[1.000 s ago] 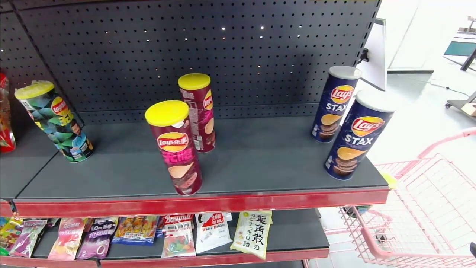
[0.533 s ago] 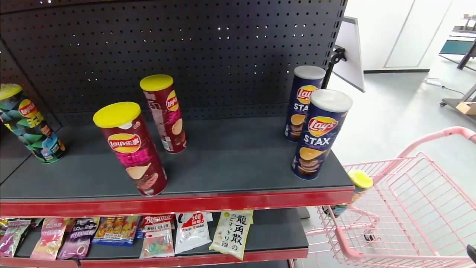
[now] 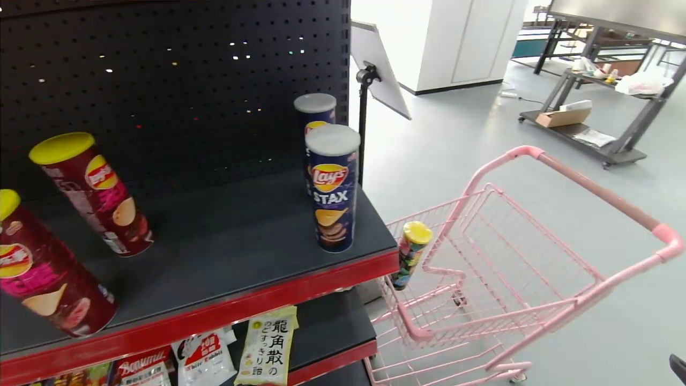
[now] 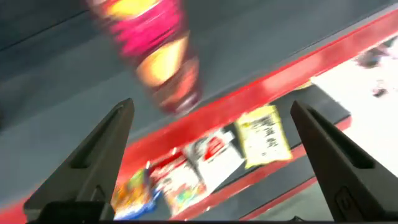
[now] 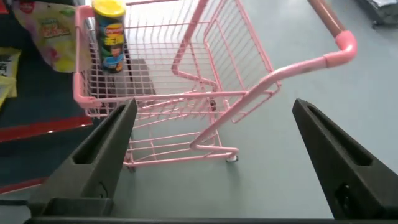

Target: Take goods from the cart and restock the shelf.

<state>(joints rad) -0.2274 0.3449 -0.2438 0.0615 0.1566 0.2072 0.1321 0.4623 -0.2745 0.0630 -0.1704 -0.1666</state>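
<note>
The one to grab is the yellow-lidded chip can [image 3: 409, 257], standing up in the corner of the pink cart [image 3: 589, 188] nearest the shelf [image 3: 252, 236], tucked against the wire. Both hands are empty: the right hand [image 5: 214, 102] is spread wide short of the cart, and the left hand [image 4: 211, 106] is spread wide by the shelf's red front edge. I'd guess the can's light, a stiff tube with a slick wrap, but crushable if squeezed hard. I'd pinch it around mid-tube, not by the lid, which could pop off.
</note>
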